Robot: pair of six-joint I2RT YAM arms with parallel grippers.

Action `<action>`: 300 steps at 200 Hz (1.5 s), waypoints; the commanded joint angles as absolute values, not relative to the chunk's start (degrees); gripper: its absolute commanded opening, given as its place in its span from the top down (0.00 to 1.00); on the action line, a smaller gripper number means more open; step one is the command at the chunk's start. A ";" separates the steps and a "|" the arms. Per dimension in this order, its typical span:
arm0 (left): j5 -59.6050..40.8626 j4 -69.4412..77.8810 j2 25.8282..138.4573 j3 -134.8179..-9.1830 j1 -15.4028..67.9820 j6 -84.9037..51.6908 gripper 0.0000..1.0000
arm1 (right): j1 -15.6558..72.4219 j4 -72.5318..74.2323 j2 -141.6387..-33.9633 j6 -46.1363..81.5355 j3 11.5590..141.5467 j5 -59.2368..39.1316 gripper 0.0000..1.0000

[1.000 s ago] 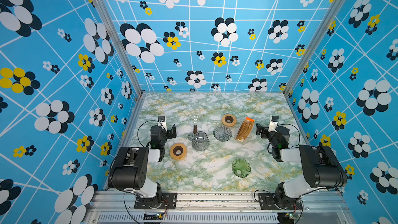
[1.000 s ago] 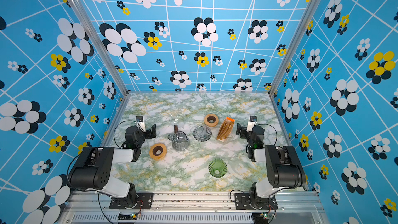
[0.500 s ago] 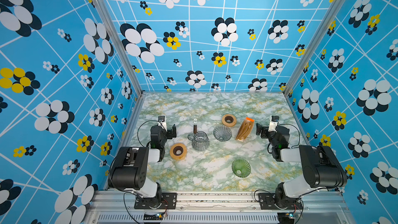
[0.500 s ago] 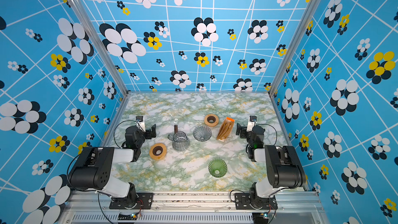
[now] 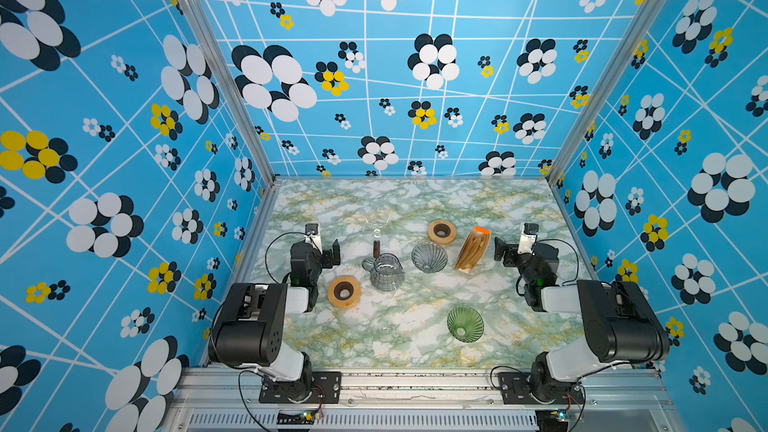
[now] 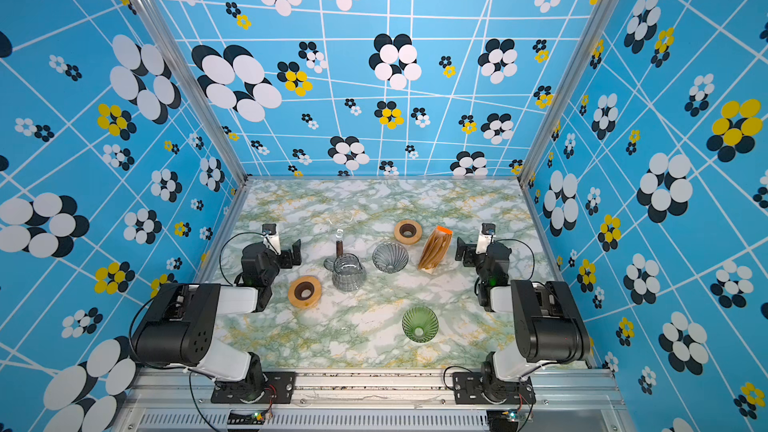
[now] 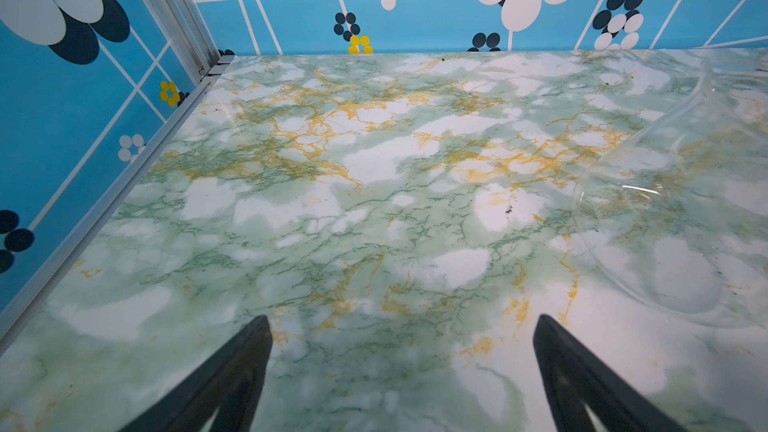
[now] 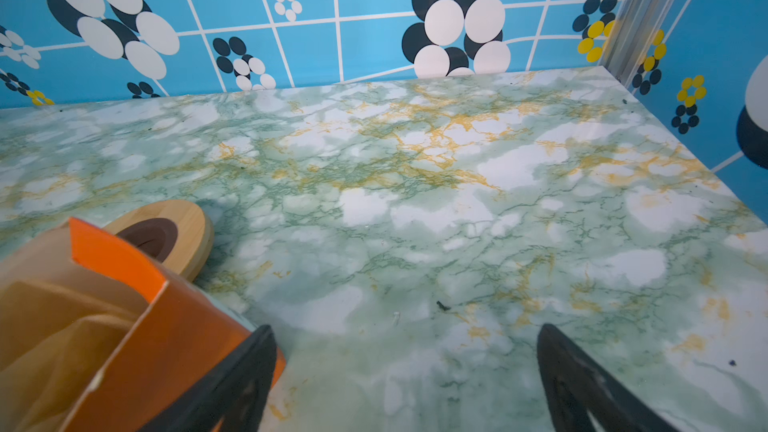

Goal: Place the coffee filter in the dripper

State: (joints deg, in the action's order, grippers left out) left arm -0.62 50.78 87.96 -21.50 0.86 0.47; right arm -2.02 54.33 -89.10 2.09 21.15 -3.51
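Toppling is threatening the filter pack (image 5: 471,250): right fingers (image 8: 241,376) and left fingers (image 7: 237,367) are gaping wide, holding nothing, and a clumsy nudge could be knocking it onto the grey dripper (image 5: 429,257).

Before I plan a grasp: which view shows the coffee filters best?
Right wrist view: the coffee filters are close, though cropped. Both top views show them whole but small; the left wrist view shows none.

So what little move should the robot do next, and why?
Probably the right end effector should ease sideways toward the filters to pinch one. It is open and empty, the filters stand just beside it, and the grey dripper next to them looks empty.
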 commanded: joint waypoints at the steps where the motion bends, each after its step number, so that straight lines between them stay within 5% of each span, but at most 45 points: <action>1: -0.02 51.65 88.20 -21.94 1.32 0.09 0.01 | -2.31 55.88 -89.30 2.46 20.65 -1.52 0.01; 170: 3.79 52.25 85.58 -20.63 2.90 0.68 0.01 | -2.35 58.07 -87.53 2.71 18.76 -0.85 0.01; 238: 11.53 31.17 70.29 -25.42 6.90 -1.14 0.01 | -2.29 39.90 -73.67 3.00 22.12 -0.73 0.01; 300: 9.00 2.64 58.12 -37.40 16.22 -16.43 0.01 | -0.93 11.95 -58.80 16.41 29.88 -1.03 0.01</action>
State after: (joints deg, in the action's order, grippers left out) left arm 10.52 17.21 60.16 -33.10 12.25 -8.84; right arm -1.89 26.24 -62.48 9.28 28.03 -1.41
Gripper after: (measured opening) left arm 0.990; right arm 0.994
